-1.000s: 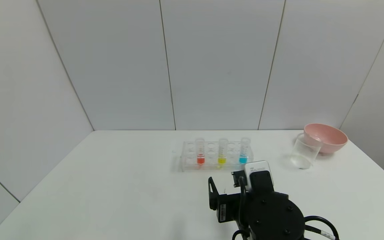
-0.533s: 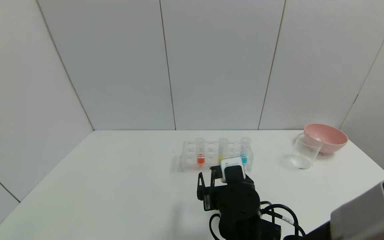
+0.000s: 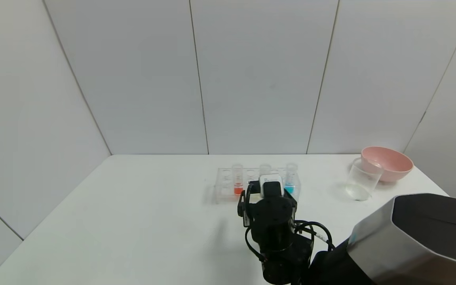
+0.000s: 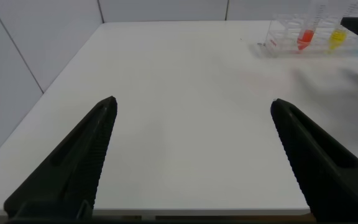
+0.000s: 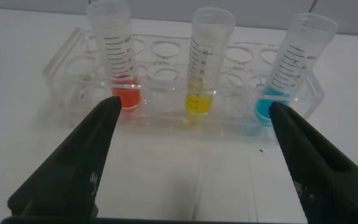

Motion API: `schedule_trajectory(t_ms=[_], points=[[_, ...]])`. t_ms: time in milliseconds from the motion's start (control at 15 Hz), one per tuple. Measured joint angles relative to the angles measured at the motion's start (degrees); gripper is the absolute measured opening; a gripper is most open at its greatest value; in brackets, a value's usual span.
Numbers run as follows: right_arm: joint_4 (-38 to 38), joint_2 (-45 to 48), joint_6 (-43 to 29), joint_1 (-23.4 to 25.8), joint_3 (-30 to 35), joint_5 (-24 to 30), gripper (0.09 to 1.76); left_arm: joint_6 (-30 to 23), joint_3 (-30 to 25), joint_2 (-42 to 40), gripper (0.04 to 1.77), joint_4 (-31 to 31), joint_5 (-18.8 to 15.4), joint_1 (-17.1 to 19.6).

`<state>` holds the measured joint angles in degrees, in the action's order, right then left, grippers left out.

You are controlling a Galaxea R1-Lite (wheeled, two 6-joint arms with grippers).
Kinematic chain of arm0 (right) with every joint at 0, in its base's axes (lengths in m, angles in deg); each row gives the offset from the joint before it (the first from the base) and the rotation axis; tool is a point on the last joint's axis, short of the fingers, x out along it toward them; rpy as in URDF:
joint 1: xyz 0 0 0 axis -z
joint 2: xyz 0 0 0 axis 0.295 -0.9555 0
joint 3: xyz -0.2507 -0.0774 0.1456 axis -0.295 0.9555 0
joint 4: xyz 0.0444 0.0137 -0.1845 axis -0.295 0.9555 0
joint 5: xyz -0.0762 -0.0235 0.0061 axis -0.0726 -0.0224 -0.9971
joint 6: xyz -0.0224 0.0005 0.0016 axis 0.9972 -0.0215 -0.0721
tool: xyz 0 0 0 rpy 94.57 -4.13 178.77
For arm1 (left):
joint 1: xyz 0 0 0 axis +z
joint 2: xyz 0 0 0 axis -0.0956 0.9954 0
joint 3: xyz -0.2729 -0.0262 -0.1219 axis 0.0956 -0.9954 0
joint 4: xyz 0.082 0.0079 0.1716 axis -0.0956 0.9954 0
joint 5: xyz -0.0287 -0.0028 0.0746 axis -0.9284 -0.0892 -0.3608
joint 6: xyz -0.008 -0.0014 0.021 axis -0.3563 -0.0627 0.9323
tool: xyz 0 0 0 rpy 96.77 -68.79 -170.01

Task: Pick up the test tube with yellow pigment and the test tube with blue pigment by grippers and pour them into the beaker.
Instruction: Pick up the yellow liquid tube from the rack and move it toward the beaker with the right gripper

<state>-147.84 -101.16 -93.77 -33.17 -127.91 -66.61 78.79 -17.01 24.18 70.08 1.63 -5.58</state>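
3 tubes in rack (image 5: 61,62): orange-red, yellow (image 5: 202,68), blue (image 5: 283,71).

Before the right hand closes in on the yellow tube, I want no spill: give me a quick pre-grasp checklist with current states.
1. Right hand open: ok, fingers spread wide.
2. Yellow tube centred between the fingers: ok in the right wrist view.
3. Yellow tube upright in the rack: ok.
4. Clearance to the red tube and blue tube: tight, each stands just one empty hole away.
5. Beaker upright and unobstructed beside the bowl: ok.
6. Left hand out of the way: ok, open over bare table, far from the rack.
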Motion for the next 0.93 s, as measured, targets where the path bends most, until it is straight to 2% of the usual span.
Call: schedule_trajectory(t_ms=[400,733,933], points=[[-0.05,-2.65,3.04,2.58,-5.71,1.77,1.71,0.02,0.0,0.0,1.76,0.0,0.0,0.0],[-1.91,-5.18,3.36,5.4,-7.19,8.01,1.71,0.02,0.0,0.0,1.76,0.02,0.0,0.0],[-1.99,-6.5,4.4,6.97,-8.94,9.65,1.71,0.0,0.0,0.0,1.76,0.0,0.0,0.02]])
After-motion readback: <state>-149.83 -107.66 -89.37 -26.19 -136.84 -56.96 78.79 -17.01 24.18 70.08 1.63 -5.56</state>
